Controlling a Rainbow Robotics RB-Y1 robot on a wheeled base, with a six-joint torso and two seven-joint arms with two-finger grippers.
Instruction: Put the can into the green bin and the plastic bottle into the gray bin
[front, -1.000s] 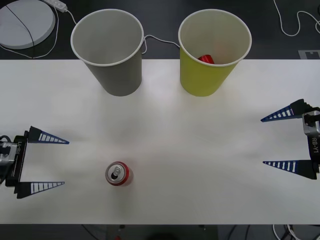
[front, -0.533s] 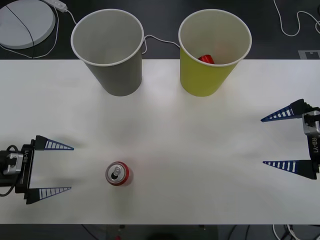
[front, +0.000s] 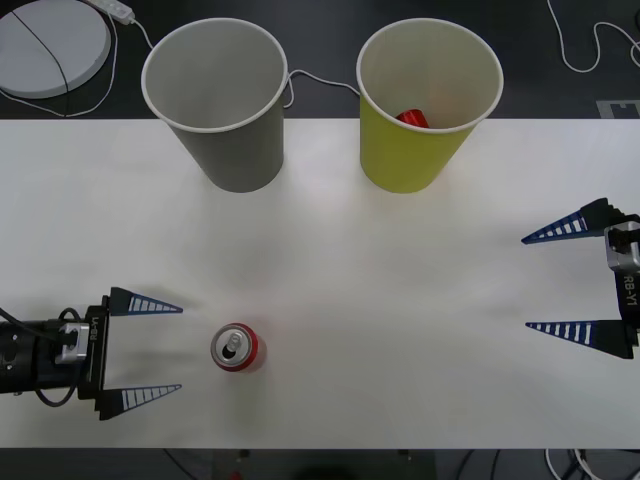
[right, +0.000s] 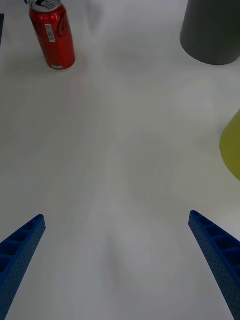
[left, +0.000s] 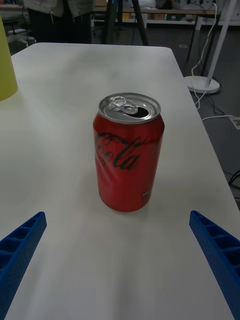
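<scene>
Front view: the left gripper (front: 168, 348) sits low at the table's (front: 400, 300) near left, fingers spread wide and holding nothing, aimed at the can (front: 237, 347) standing upright just beside its tips. The right gripper (front: 530, 282) waits at the right edge, likewise spread and empty. At the far edge stand the gray bin (front: 222, 100) and the green bin (front: 425, 100), a red object inside the green one.

**Free room and obstacles on the white table**

White table (front: 400, 300): bare across its middle and right. The can (front: 237, 347) stands upright near the front edge, just beyond the spread blue fingers of the left gripper (front: 150, 350), nothing between them. Gray bin (front: 218, 100) and green bin (front: 428, 100) block the far edge, an open gap between them
</scene>
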